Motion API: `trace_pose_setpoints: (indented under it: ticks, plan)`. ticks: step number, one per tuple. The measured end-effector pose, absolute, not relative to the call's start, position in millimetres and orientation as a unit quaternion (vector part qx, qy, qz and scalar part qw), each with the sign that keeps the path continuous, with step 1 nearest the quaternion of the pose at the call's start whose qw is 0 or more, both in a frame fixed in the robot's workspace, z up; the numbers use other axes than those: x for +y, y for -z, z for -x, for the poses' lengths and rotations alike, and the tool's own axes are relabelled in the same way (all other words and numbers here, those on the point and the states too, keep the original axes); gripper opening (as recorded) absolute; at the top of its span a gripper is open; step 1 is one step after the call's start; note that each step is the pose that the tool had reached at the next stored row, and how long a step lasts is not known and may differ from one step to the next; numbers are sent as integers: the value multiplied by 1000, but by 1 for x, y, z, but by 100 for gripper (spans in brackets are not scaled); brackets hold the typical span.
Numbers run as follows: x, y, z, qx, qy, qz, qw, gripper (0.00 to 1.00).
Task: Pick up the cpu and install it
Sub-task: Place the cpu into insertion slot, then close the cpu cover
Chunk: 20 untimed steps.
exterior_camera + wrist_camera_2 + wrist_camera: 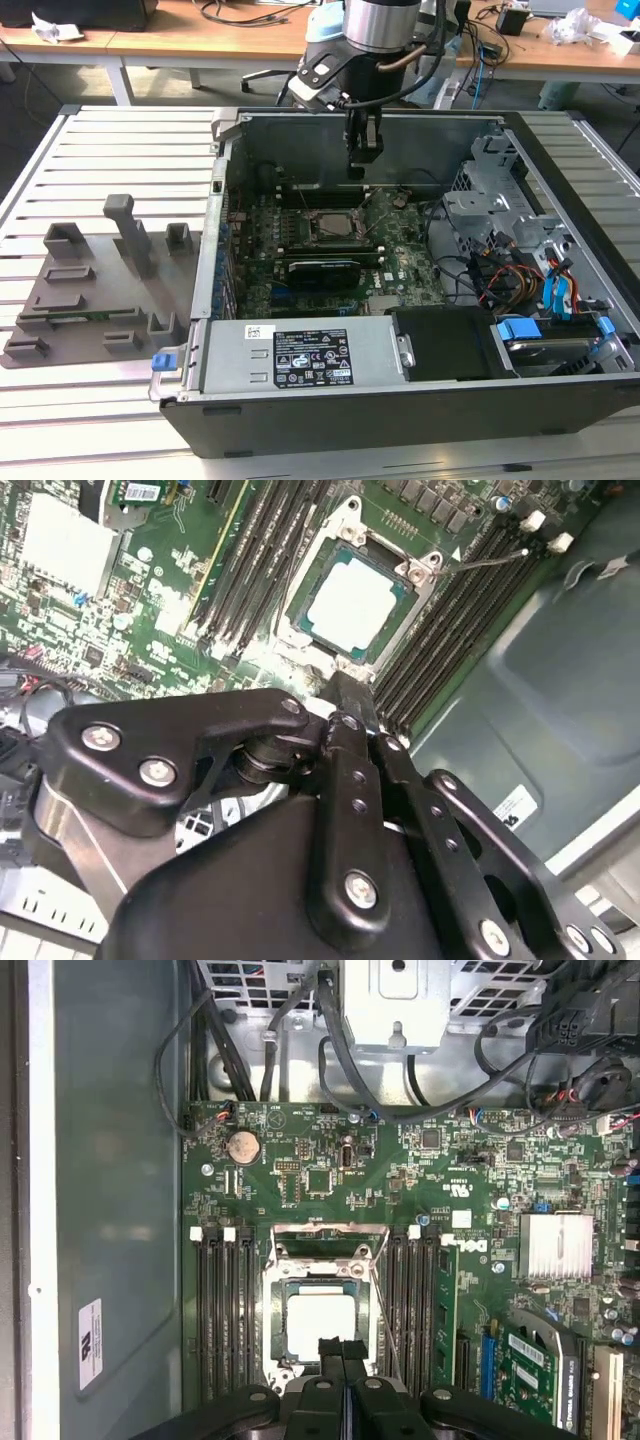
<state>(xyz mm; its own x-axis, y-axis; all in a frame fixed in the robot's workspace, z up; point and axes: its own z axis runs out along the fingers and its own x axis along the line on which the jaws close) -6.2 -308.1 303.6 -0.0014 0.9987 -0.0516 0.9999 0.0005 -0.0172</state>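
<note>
Claw: The arm's black claw (357,172) hangs inside the open computer case (400,112). Its two fingers are pressed together tip to tip and pinch nothing.

Cpu: The cpu (320,1325) lies flat in its socket, silvery top up. It sits right below the closed claw tips, and in the exterior view the claw hangs clear above it.

Socket frame: A dark socket frame (275,1310) with a metal bracket rings the chip. In the second wrist view a thin wire lever (480,560) juts out across the memory slots (440,630). The bracket is not clamped down.

Motherboard: The green motherboard (330,1160) carries the socket near its middle, with memory slots on both sides. A finned heat sink (558,1245) and a coin cell battery (242,1143) sit further out.

Case: The case lies open on the slatted metal table (100,150), towards the exterior view's right edge. A grey fixture tray (90,290) sits near the exterior view's left edge.

Task state: The chip appears to be already in its socket, and the claw is empty.

Handling: The cpu is likely light, stiff and thin. Its smooth metal lid would be slippery, and its underside and the socket contacts are fragile. The safest hold would be on two opposite edges of the darker rim, keeping the chip level. The frame leaves little room around those edges.
</note>
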Motion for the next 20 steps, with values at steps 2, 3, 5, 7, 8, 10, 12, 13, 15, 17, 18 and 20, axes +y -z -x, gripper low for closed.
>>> trace_pose_setpoints:
  ticks: [2, 3, 5, 7, 8, 10, 12, 13, 15, 17, 18, 20]
  plan:
    - [-308, -304, 6, 707, 24, -706, 12, 11]
    - [-308, -304, 6, 707, 24, -706, 12, 11]
    - [-308, -304, 6, 707, 24, -706, 12, 11]
    - [-308, -304, 6, 707, 24, -706, 12, 11]
    - [-308, -304, 6, 707, 24, -706, 12, 11]
    - [-308, -304, 6, 707, 24, -706, 12, 11]
    - [-308, -304, 6, 707, 24, -706, 12, 11]
    - [-308, -304, 6, 707, 24, -706, 12, 11]
    - [-308, -304, 6, 707, 24, -706, 12, 11]
    - [-308, -304, 6, 707, 24, -706, 12, 11]
    - [-308, -304, 6, 707, 24, -706, 12, 11]
    - [-308, -304, 3, 707, 25, -706, 12, 11]
